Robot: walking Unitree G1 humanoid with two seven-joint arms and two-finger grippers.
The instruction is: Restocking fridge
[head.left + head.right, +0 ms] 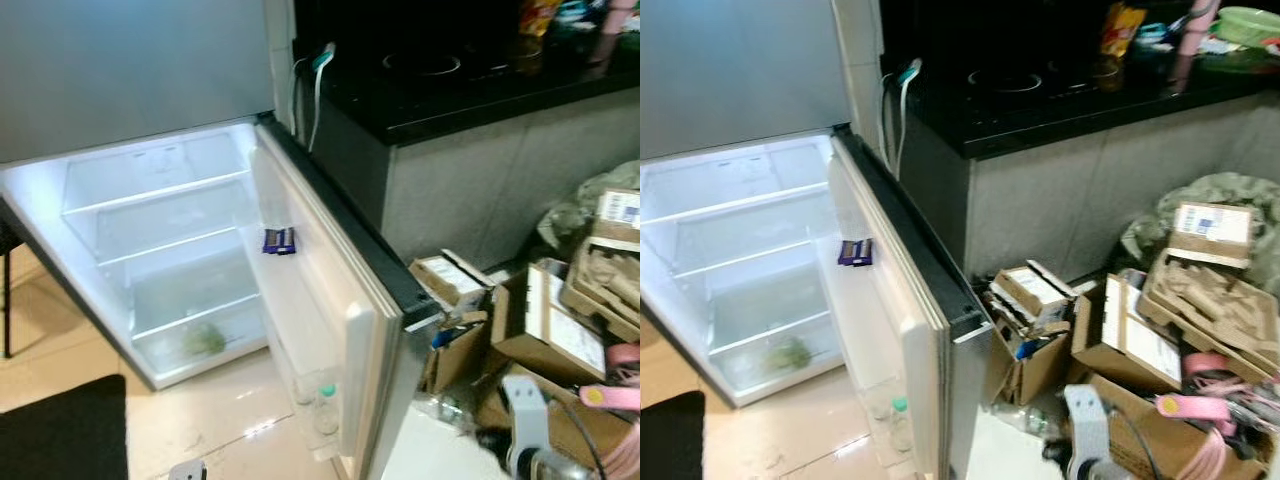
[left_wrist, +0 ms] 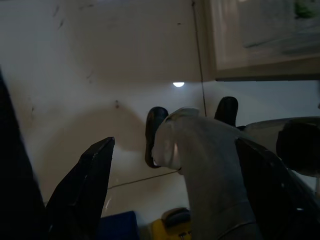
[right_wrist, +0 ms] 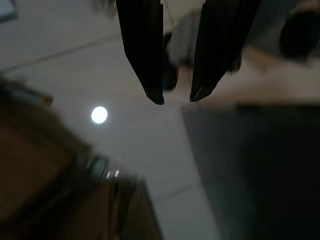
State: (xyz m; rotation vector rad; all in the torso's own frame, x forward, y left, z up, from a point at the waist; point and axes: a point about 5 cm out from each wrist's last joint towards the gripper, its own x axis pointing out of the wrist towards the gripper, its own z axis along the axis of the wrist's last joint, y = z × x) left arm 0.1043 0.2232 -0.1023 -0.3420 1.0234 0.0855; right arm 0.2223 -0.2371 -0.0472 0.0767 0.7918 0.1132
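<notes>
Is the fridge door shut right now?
No, the fridge door stands wide open, showing lit bare shelves and a small dark packet on the door rack.

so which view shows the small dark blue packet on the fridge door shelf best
The left eye view: the small dark blue packet sits near centre on the open white fridge door. The right eye view shows it further left; the wrist views point at the floor.

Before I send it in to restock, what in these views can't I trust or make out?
- Green item in the fridge's bottom drawer: blurred behind frosted plastic, both eye views.
- Dark blue packet on the door shelf: label too small.
- Bottles in the lowest door bin: partly hidden by the bin front.
- Right pincer: surroundings motion-blurred.
</notes>
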